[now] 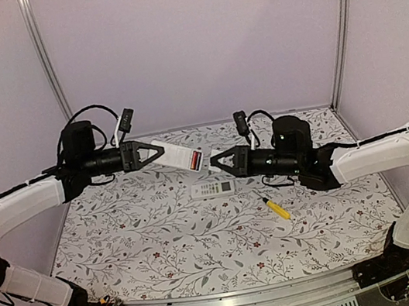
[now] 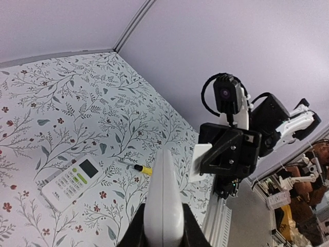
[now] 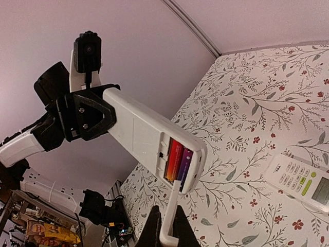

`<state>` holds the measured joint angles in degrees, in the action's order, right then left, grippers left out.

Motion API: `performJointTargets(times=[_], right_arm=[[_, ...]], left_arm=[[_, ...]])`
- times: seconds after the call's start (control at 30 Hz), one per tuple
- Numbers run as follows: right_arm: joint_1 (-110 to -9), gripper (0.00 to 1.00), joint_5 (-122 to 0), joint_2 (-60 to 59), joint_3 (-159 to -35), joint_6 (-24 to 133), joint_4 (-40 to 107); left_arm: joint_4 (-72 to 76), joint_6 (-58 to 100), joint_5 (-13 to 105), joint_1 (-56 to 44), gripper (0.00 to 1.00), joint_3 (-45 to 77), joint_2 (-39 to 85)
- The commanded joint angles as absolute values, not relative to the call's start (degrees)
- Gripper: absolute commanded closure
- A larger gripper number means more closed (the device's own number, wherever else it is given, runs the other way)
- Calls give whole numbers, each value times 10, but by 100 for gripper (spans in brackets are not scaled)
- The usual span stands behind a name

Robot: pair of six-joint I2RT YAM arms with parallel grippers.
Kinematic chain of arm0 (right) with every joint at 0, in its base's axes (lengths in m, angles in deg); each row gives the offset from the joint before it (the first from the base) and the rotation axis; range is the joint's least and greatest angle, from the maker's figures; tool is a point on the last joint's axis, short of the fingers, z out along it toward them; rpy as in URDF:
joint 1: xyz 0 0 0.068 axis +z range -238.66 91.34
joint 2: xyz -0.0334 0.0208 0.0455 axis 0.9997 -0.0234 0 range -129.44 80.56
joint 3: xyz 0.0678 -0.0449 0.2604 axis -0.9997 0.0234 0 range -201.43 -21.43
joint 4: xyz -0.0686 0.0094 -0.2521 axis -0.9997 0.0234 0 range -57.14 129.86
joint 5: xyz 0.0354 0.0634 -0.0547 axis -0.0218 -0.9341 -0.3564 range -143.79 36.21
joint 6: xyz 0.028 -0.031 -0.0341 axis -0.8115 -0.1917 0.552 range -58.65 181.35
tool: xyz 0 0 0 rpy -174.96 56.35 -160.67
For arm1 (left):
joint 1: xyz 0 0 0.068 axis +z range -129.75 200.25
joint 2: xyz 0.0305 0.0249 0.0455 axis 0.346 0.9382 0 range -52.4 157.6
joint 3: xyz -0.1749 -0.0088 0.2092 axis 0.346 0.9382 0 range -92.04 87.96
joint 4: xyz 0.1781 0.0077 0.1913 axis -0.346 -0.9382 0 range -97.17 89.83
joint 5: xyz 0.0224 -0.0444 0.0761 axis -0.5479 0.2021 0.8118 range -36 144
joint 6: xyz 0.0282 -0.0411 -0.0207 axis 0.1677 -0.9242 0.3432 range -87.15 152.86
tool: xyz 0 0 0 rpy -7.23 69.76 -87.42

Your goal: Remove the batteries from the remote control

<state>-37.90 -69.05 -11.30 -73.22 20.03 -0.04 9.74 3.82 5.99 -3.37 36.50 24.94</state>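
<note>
**Left of centre:** left gripper [image 1: 159, 153], jaws clamped on the raised remote [image 1: 180, 157].

**Centre:** batteries [image 3: 177, 160], one red-orange and one dark, seated side by side in the remote's opened end, just above the right jaws and not between them.

**Right of centre:** right gripper [image 1: 215, 160], jaws pinched narrow on the battery cover [image 3: 174, 206], whose top edge is a little apart from the remote's end.

**Step, as judged:** cover removal; no battery drawn yet.

**Next move calls for:** carrying the cover clear, then a fine pinch on one battery.

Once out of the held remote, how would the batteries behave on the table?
The batteries are small smooth cylinders, so they would probably roll on the flat table and may slip when pinched. They look rigid.
</note>
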Motion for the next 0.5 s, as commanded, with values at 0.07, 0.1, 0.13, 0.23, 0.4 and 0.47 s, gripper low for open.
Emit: performJointTargets(times=[0.07,0.1,0.13,0.23,0.4,0.47], right_arm=[[-398,100,-591,-20,-711,266,114],[-404,100,-576,-8,-704,271,136],[-414,100,-567,7,-693,274,157],[-449,100,-563,32,-666,277,193],[-505,100,-566,45,-639,282,231],[-525,100,-564,40,-633,285,237]], left_arm=[[63,65,101,-53,100,342,251],[58,65,108,-60,100,341,252],[59,58,107,-66,100,344,253],[85,17,112,-86,100,371,254],[120,-12,223,-160,100,446,252],[148,-40,252,-186,100,476,261]])
